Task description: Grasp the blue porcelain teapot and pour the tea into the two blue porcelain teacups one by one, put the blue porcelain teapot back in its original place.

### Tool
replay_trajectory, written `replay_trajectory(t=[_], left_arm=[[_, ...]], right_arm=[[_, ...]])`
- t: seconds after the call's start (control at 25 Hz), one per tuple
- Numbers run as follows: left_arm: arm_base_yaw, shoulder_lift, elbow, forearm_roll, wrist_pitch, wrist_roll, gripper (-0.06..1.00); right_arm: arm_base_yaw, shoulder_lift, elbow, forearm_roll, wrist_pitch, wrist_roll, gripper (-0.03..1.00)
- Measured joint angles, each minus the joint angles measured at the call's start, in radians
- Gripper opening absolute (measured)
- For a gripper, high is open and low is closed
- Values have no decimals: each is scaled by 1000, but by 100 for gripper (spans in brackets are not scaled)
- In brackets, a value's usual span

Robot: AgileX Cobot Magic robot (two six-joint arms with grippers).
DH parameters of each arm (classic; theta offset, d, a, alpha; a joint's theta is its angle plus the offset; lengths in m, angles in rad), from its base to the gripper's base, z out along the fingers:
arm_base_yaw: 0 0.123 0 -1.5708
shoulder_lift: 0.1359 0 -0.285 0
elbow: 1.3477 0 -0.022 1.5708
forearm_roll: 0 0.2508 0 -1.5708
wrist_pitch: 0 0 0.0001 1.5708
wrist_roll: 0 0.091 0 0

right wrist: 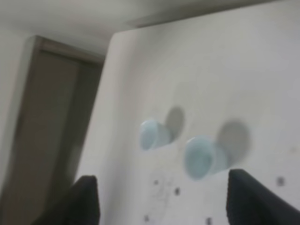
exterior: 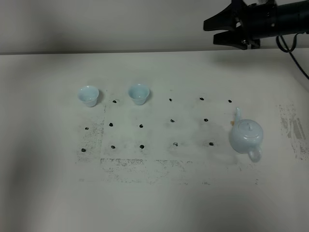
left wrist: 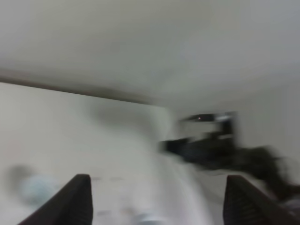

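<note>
Pale surface [exterior: 43,193], scuffed, with a grid of black dots. One teapot [exterior: 246,136] sits near right, handle toward the near edge. Two cups far left, apart: left cup [exterior: 88,95], right cup [exterior: 138,94]. Right fingers [exterior: 229,39] spread, high over the far right. Left fingers [left wrist: 75,201] spread, empty. Risk: the glazed loop handle may slip, tipping the pot.

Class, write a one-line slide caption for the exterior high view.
Teapot at right, left cup and right cup apart on the dotted table; right gripper open near the far edge.
</note>
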Motion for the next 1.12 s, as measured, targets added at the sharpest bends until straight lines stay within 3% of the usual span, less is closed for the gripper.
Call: replay_trajectory(t=[0.16, 0.32, 0.48, 0.64, 1.12], left_arm=[[49, -214, 0, 293, 1, -94, 60], [34, -386, 4, 436, 1, -160, 60], [-64, -557, 90, 542, 1, -168, 60], [-163, -706, 269, 665, 1, -170, 60], [-303, -1139, 929, 996, -44, -237, 60]], right_arm=[[-50, -51, 0, -59, -5, -23, 59], [-81, -89, 0, -71, -5, -59, 59], [-89, -114, 0, -62, -12, -89, 59], [-89, -133, 0, -35, -24, -112, 59], [-89, -156, -71, -19, -4, -124, 59]])
